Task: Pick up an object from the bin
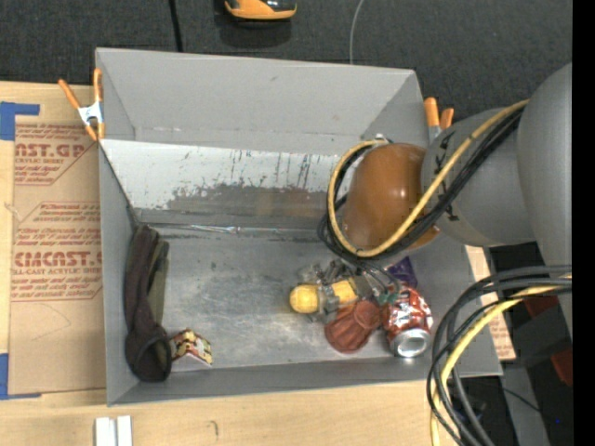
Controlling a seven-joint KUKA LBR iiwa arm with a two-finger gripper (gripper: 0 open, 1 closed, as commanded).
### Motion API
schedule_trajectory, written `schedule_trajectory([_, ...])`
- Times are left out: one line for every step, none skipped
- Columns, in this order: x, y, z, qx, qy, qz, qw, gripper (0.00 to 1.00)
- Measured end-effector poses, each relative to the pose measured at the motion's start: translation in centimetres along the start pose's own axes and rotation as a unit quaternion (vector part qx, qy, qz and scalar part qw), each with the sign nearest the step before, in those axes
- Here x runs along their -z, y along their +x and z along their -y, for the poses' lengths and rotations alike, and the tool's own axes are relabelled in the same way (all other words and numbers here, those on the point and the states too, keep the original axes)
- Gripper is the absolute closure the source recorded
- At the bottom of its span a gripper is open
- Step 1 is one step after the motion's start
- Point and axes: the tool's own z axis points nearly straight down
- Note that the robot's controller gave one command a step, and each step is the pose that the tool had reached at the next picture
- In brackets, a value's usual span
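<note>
Judging by position, grasping is in hand: the hand (350, 282) is set close over a yellow round toy (304, 299), lower right; its state cannot be told. Closure, then lift, is probably required.

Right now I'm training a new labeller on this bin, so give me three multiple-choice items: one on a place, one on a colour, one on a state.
1. Where does the dark brown cloth lie?
A) along the left wall
B) in the middle
C) in the far right corner

2. What colour is the round toy beside the gripper?
A) green
B) yellow
C) blue

3. How is the red-and-white can placed?
A) standing upright
B) hanging on the rim
C) lying on the bin floor

Answers: 1 A, it stretches down that wall; 2 B, it is plainly yellow; 3 C, it lies on its side, silver end showing.
</note>
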Motion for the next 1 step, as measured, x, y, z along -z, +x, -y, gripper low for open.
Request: schedule_trajectory([13.05,-0.66,0.62,-0.018,0.001,0.0029,0.9998,1.00])
